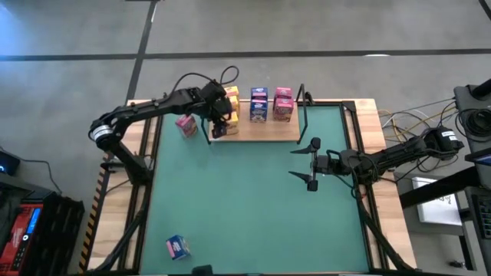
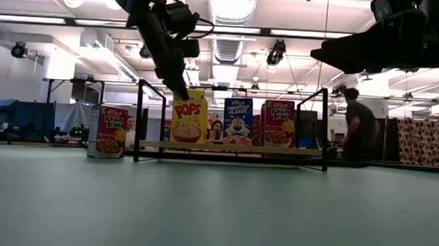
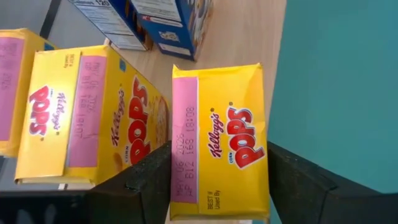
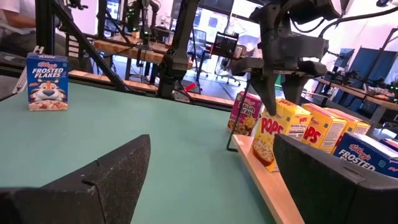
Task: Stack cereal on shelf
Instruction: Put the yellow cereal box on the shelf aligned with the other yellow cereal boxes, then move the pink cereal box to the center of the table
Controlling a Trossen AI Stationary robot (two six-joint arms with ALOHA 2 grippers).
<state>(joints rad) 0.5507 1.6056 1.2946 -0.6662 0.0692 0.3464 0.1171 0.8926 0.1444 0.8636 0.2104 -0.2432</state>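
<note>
The left end effector [image 3: 211, 180] pinches a yellow box [image 3: 219, 143] by its broad faces, standing it at the shelf's [image 1: 261, 136] front left corner beside other yellow boxes [image 3: 81, 112]. The box looks light, thin-walled cardboard, easily crushed or tipped; grip gently near its top. The right end effector [image 1: 312, 164] waits spread over the table [image 1: 245, 215].

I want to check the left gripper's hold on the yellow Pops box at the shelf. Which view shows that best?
The left wrist view: the left gripper has a dark finger on each side of the yellow Pops box, over the shelf. The low view shows it gripped from above. The high view mostly hides it under the arm; the right wrist view is distant.
</note>
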